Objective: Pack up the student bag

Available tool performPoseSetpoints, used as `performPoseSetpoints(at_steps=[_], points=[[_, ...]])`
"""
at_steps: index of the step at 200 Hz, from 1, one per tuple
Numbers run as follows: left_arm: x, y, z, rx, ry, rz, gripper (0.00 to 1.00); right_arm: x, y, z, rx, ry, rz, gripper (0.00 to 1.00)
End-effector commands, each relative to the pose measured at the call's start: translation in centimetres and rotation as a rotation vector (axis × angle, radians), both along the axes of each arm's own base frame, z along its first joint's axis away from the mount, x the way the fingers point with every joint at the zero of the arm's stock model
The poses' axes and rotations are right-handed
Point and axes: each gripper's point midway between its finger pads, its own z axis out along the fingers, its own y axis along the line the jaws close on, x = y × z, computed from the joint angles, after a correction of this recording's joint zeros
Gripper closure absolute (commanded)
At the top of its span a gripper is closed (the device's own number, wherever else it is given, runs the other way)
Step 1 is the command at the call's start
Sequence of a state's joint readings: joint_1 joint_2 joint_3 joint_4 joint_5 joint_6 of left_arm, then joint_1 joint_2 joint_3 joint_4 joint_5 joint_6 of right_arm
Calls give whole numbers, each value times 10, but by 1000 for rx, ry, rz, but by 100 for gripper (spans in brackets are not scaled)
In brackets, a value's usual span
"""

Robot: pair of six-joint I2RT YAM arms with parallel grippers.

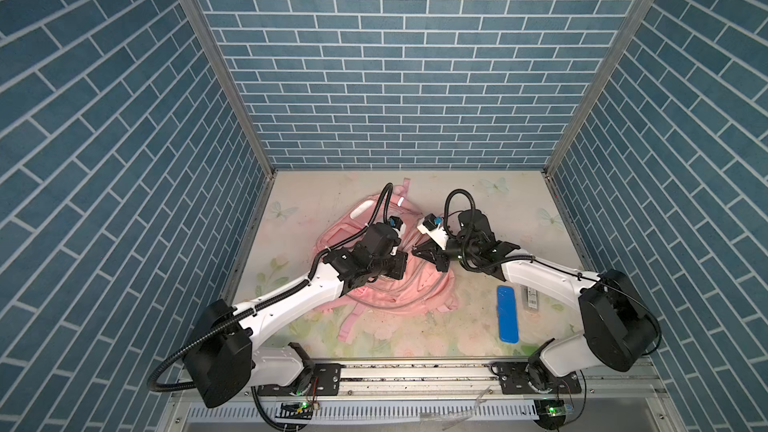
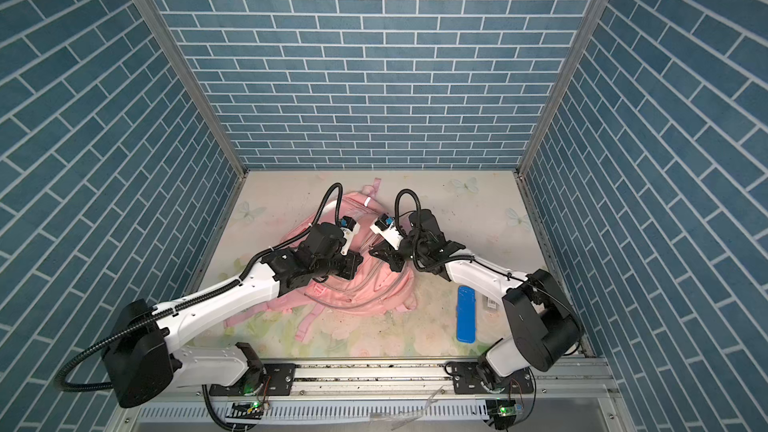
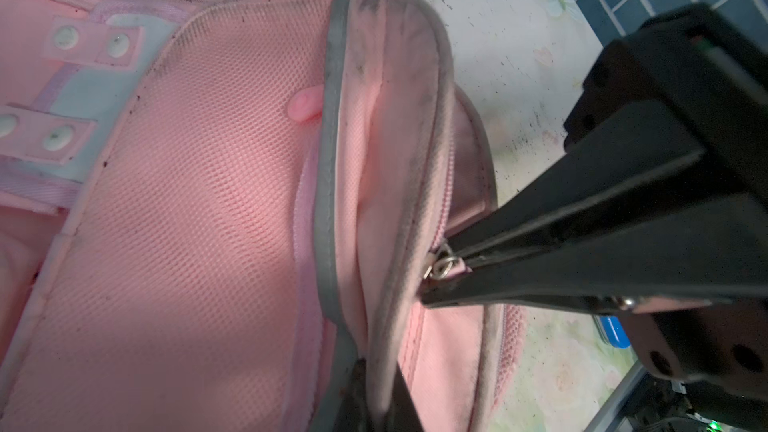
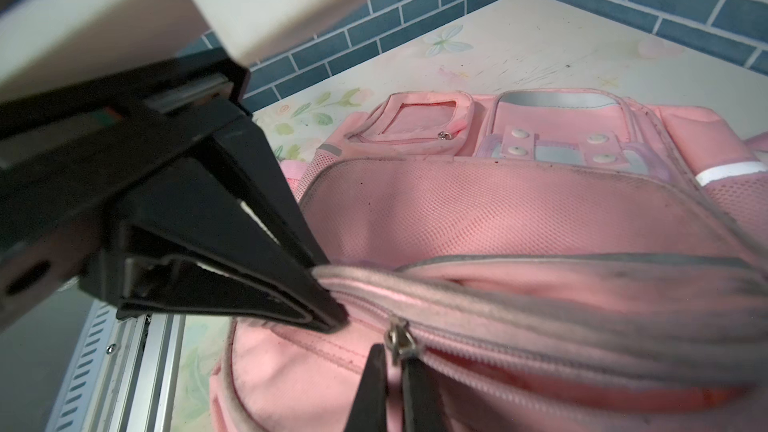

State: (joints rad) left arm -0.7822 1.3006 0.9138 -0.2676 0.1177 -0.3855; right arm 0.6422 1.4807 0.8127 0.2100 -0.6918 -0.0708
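This student bag is soft and limp, so my right gripper is clamped on its zip pull, and my left gripper sits around the rim, but whether tight I cannot tell.

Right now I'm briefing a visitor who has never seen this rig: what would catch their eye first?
The big pink student bag, sprawled across the middle of the table. Over it, the right gripper pinches the zip pull while the left gripper straddles the bag's rim beside it. A bright blue case lies right of the bag in both top views.
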Motion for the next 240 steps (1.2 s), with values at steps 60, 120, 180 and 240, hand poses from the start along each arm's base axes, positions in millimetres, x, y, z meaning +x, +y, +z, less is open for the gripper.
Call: performPoseSetpoints(at_steps=[60, 120, 180, 240], points=[[-28, 43, 0, 270, -261, -271, 35, 9, -8, 5, 4, -17, -52, 100], [-23, 46, -33, 336, -238, -268, 35, 9, -9, 6, -4, -13, -58, 100], [-27, 27, -36, 251, -184, -244, 100, 35, -20, 0, -60, -37, -157, 100], [-9, -37, 42, -231, -180, -110, 100, 97, -49, 7, -138, -90, -239, 100]])
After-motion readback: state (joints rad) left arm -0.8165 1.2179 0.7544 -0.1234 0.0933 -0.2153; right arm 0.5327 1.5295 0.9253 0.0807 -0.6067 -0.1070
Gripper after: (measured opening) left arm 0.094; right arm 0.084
